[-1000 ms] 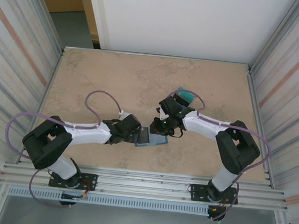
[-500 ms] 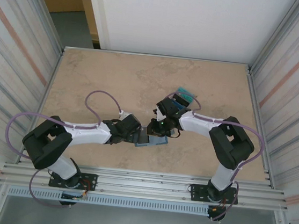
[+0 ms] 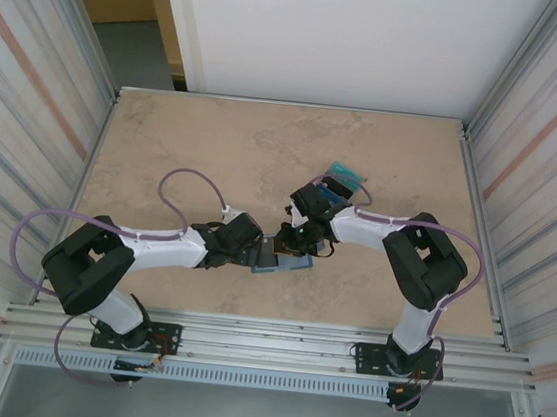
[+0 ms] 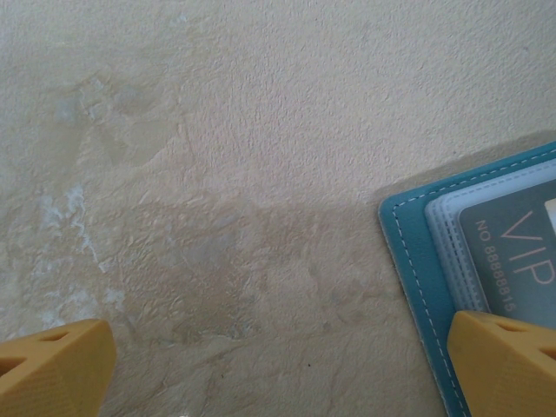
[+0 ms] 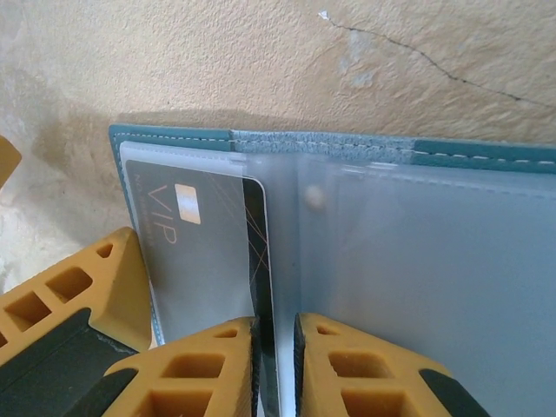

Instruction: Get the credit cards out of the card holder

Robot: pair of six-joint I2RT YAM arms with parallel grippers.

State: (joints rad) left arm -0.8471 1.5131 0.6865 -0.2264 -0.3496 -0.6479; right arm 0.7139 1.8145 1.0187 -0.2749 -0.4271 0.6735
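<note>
The teal card holder lies open on the table between the two arms, lining up. A grey-black VIP credit card sits in its left clear pocket, also seen in the left wrist view. My right gripper stands over the fold, jaws a narrow gap apart, with that card's raised right edge between them and against the left pad. My left gripper is wide open, its right finger resting on the holder's left edge.
A small pile of teal, black and blue credit cards lies on the table behind the right gripper. Pale striped walls close the table on the left and right. The table is bare tan stone further back.
The right arm has swung in towards the holder, uncovering the card pile behind it, and its jaws have narrowed slightly. The left arm has stayed still.
</note>
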